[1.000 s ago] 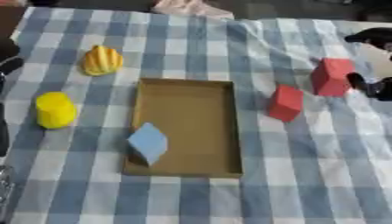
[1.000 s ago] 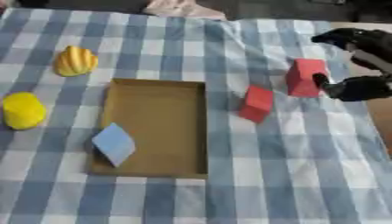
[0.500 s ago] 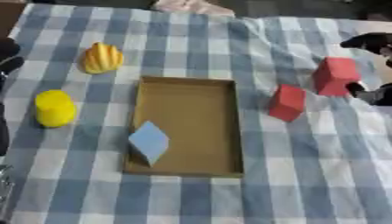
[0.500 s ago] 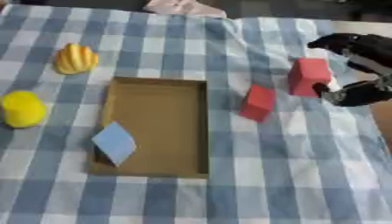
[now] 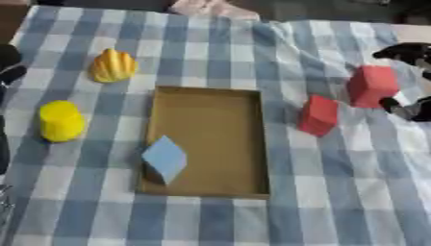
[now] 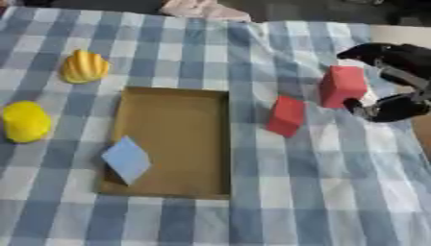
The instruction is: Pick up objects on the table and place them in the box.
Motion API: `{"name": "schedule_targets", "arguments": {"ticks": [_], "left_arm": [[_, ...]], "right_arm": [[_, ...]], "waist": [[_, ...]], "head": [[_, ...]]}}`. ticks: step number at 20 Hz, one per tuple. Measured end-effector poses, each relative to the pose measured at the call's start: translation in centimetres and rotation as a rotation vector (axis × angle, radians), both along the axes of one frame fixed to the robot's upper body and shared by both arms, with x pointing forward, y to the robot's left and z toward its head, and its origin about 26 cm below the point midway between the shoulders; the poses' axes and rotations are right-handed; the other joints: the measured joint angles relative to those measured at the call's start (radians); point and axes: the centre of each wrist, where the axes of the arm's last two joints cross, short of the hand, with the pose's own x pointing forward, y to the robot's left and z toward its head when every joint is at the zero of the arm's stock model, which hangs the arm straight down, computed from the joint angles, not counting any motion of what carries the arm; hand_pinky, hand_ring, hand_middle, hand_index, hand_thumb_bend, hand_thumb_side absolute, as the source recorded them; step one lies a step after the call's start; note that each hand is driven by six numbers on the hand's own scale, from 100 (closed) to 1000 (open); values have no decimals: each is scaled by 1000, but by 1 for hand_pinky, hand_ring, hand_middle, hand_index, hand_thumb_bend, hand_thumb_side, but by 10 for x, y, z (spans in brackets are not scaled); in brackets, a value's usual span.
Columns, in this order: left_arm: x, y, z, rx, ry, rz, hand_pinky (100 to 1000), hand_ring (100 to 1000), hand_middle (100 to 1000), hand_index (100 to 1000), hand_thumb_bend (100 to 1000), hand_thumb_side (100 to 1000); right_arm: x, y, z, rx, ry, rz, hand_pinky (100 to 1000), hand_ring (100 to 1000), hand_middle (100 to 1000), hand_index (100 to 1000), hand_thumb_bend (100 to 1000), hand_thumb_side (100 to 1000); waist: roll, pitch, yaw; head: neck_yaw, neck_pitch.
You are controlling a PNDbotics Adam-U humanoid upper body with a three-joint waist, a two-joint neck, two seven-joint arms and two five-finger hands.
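Here the right hand (image 6: 389, 79) sits at the right edge of the surface (image 6: 320, 192), spread wide around the farther red block (image 6: 343, 85): its upper fingers arch just above the block's far side and its thumb lies just beside the near right corner. It does not pinch the block yet, and I cannot tell whether any finger already touches it. The step in hand, as I judge it, is grasping this block. To do it well, the hand should settle lower so the fingers and thumb meet opposite flat faces, not a corner, then close squarely before lifting. The lift should go straight up so the block clears the second red block (image 6: 286, 116), which stands near, between it and the box (image 6: 175, 103). From there it needs carrying left over the box rim and setting down in the bare middle of the box.

A dark shape at the left edge of the left eye view is probably the left hand (image 5: 10, 65), but its fingers are unreadable.

Counted: two red blocks, both on the checked cloth right of the box; one yellow cylinder (image 6: 25, 121) and one yellow ridged piece (image 6: 84, 67), both left of it; one pale blue cube (image 6: 126, 159) leaning at the box's near left corner; one box.
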Motion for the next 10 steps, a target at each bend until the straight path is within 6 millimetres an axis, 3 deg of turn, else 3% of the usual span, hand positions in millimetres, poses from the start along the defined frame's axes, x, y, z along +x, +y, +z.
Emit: {"name": "schedule_targets", "arguments": {"ticks": [4, 10], "left_arm": [[0, 0, 1, 0, -3, -2, 820, 792, 693, 820, 135, 830], [1, -1, 2, 1, -5, -4, 820, 793, 691, 816, 137, 834]], "right_arm": [[4, -4, -2, -12, -8, -28, 937, 1000, 919, 1000, 247, 297], [10, -11, 0, -4, -32, -69, 932, 1000, 908, 976, 272, 297]], "waist": [[1, 6, 5], [-1, 14, 10]], "head": [[-3, -7], [-6, -15]]}}
